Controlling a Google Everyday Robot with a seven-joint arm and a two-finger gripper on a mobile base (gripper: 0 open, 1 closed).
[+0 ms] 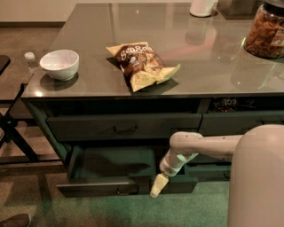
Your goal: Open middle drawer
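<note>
The middle drawer (pixel 95 186) is the dark grey-green one below the top drawer (pixel 88 127). It stands pulled far out, its inside dark and showing nothing. Its small dark loop handle (pixel 126 191) sits at the centre of the front. My gripper (pixel 155 189), on a white arm reaching in from the right, hangs at the drawer's front edge, just right of the handle. Whether it touches the front I cannot tell.
On the grey countertop (pixel 199 66) lie a chip bag (pixel 142 64), a white bowl (pixel 59 64), a snack jar (pixel 266 31) and a white container (pixel 202 6). A small bottle (pixel 30 60) and black chair legs (pixel 13 133) stand left. My white body (pixel 259 177) fills the lower right.
</note>
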